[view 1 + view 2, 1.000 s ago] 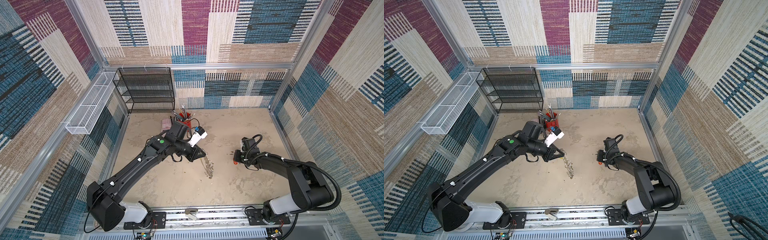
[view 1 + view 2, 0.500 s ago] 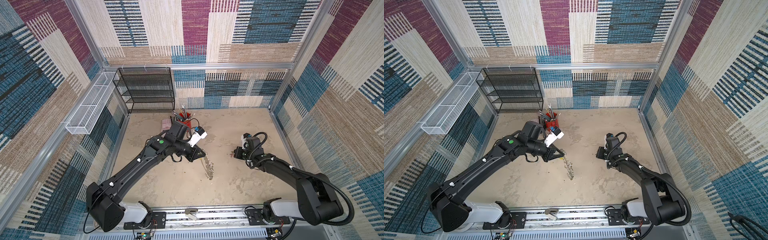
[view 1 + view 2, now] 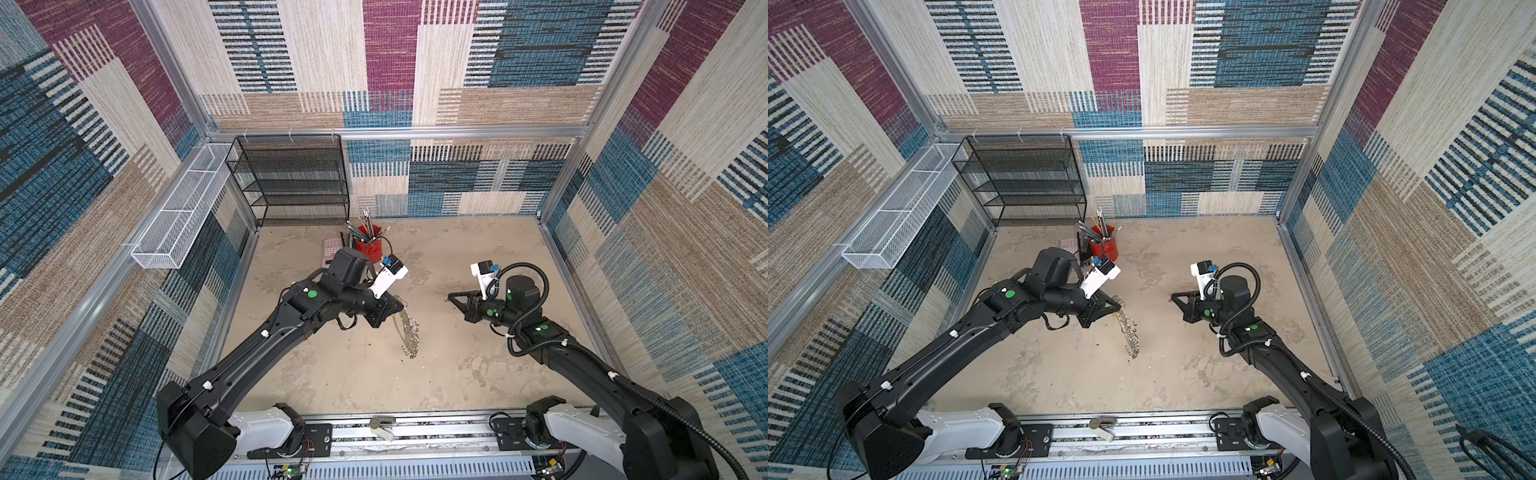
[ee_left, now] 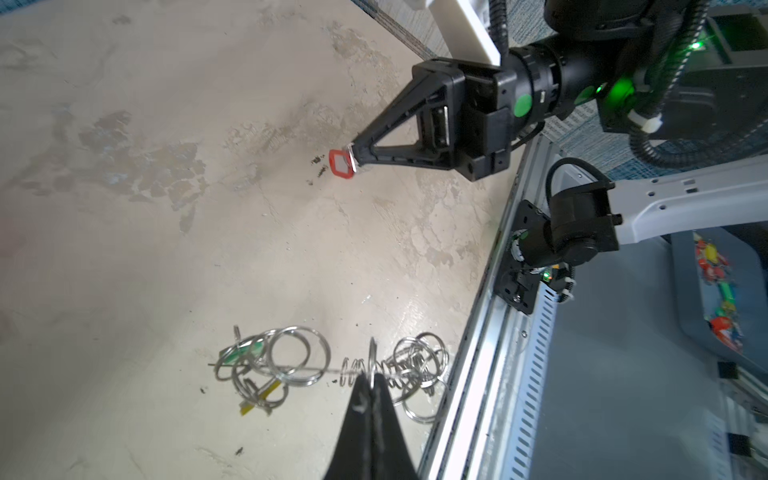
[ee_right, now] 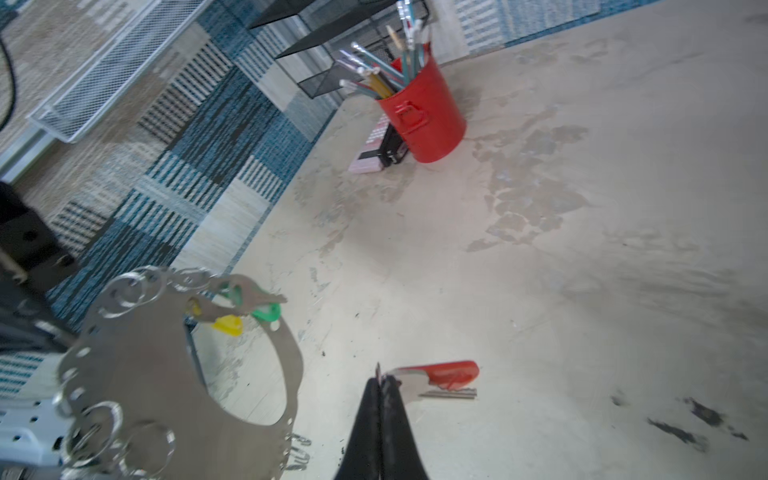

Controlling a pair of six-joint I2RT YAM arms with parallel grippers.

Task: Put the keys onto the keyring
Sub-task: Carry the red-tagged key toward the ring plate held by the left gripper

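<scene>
My left gripper (image 3: 399, 309) (image 4: 368, 376) is shut on the keyring (image 3: 409, 332) (image 3: 1129, 332), a grey flat band (image 5: 166, 374) edged with silver split rings (image 4: 291, 361). The band hangs down from the pinch. A green-tagged key (image 5: 266, 311) and a yellow-tagged key (image 5: 227, 323) hang from its rings. My right gripper (image 3: 449, 297) (image 5: 382, 378) is shut on the metal end of the red-tagged key (image 5: 440, 374) (image 4: 341, 163). It holds the key above the table, a short way right of the keyring and apart from it.
A red cup of pens (image 3: 369, 247) and a pink box (image 3: 330, 251) stand at the back, behind the left arm. A black mesh shelf (image 3: 299, 183) fills the back left corner. A white wire basket (image 3: 183, 216) hangs on the left wall.
My right gripper has risen from the table with the red-tagged key and moved left toward the keyring. The left arm and the keyring have shifted a little to the left.
</scene>
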